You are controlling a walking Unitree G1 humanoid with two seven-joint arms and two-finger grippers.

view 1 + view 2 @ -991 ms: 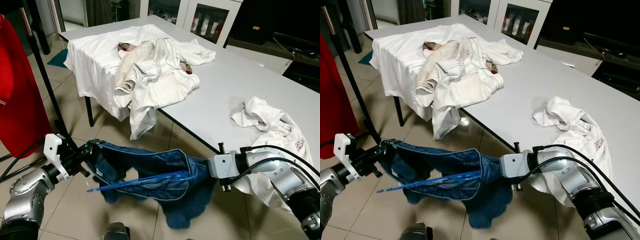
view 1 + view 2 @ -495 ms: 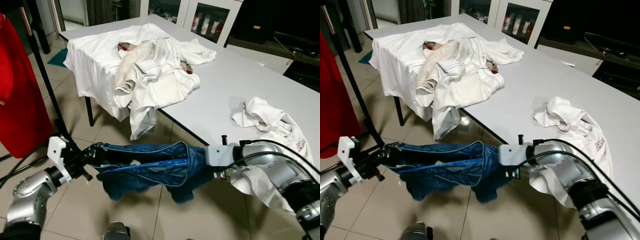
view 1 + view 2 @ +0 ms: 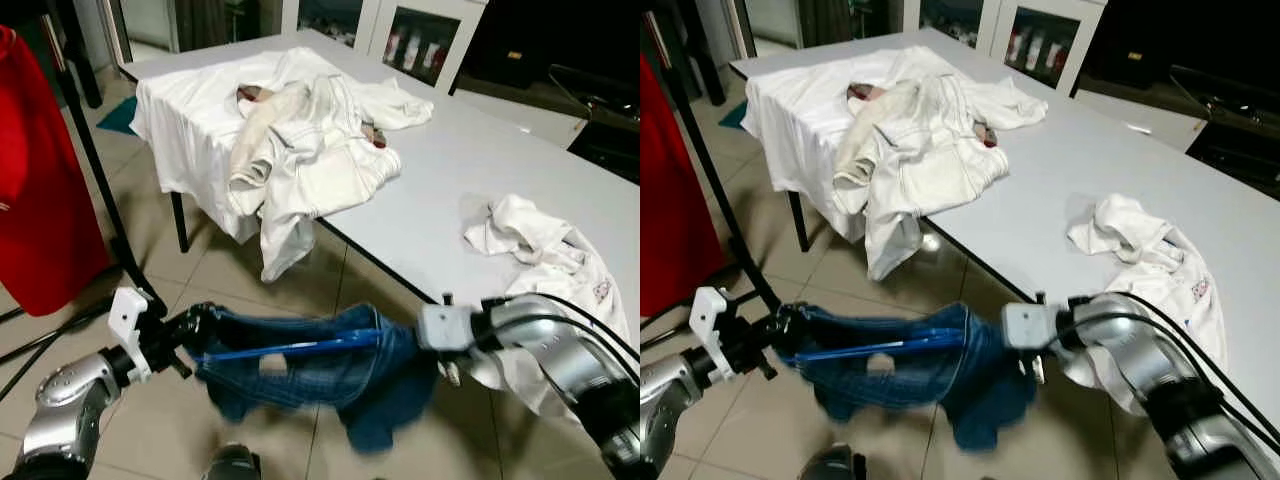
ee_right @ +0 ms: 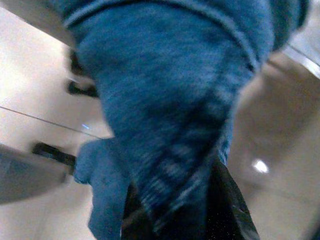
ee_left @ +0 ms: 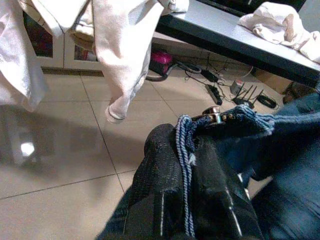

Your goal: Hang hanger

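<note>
Beige floor tiles (image 3: 150, 420) are running under a long grey bench (image 3: 470, 170) that is crossing the head views from upper left to right. On the bench's far end, a heap of white clothes (image 3: 300, 140) is spilling over the near edge, one piece dangling toward the floor. Another crumpled white garment (image 3: 545, 250) is lying at the right, draping over the near edge just above the right arm. A red garment (image 3: 35, 190) is hanging at the left edge of the frame beside a slanting black stand pole (image 3: 95, 170).

Low in the frame, in front of the bench, blue jeans (image 3: 320, 370) are stretching between the two arms above the floor, with loose denim sagging below. A blue hanger (image 3: 300, 347) is lying across the jeans near their upper edge, running from the left claw toward the right one.

The left claw (image 3: 190, 330), at lower left, is pinching the jeans' waistband; in the left wrist view the black fingers (image 5: 165, 200) are pressing together on the stitched denim edge beside a metal button. The right claw (image 3: 405, 345), right of centre, is burying itself in the denim; in the right wrist view blurred blue cloth is covering it, so I cannot tell how its fingers are standing.
</note>
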